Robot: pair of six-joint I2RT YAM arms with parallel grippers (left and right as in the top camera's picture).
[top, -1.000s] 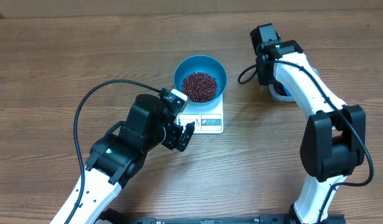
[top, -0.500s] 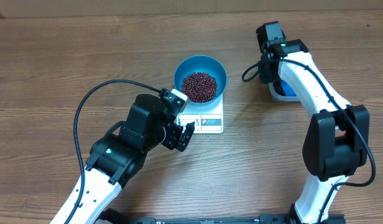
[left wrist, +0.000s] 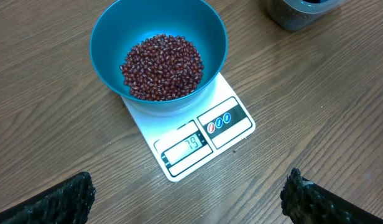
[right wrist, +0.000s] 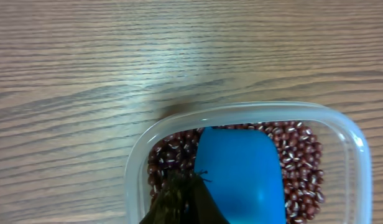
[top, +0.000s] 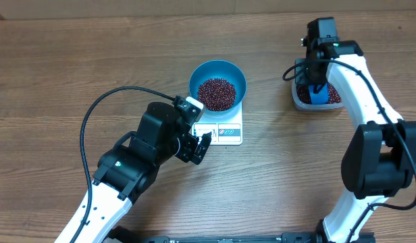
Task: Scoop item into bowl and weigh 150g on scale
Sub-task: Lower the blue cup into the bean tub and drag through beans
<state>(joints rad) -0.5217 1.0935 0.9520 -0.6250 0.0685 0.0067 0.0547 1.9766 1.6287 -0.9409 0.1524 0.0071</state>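
Observation:
The blue bowl stands on the white scale and holds a pile of red-brown beans, the item. In the left wrist view the bowl, the item and the scale lie ahead, and the display reads 79. My left gripper hangs open just off the scale's front left corner, with nothing between its fingers. My right gripper is shut on a small blue scoop, which is held over the beans in a clear tub.
The clear tub of beans sits right of the bowl, under my right arm. It shows at the top right of the left wrist view as a tub. A black cable loops over the wood left of the left arm.
My right arm has turned a little, keeping the scoop over the tub. The left arm, bowl and scale have not moved.

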